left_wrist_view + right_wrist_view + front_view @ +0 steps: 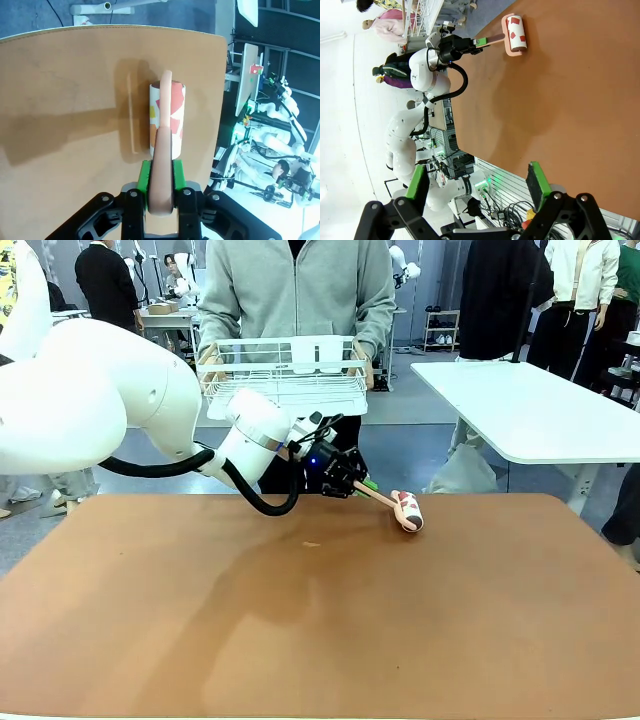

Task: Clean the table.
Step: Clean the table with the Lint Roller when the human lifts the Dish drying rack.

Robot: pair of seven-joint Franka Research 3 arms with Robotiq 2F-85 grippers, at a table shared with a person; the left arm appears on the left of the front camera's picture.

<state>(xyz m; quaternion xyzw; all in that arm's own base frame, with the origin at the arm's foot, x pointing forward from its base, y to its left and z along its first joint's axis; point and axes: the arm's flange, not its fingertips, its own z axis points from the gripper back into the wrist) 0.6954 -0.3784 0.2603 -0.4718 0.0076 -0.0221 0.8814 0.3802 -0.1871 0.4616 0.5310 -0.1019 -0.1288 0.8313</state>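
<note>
Now the left jaws are clamped on the lint roller's (408, 510) handle, its drum down on the bench (300, 640) near the far edge, right of middle. The right jaws stand apart. Rolling seems the step in hand; the next move calls for drawing the drum over the speck (312, 544) mid-bench.

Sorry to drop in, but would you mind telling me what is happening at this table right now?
The left gripper is shut on the handle of a lint roller, whose patterned roll sits on the reddish-brown table near its far edge. A small speck lies on the top closer to the middle. The right gripper is open and holds nothing, above the table. On the far side, a person stands holding a white wire rack.
</note>
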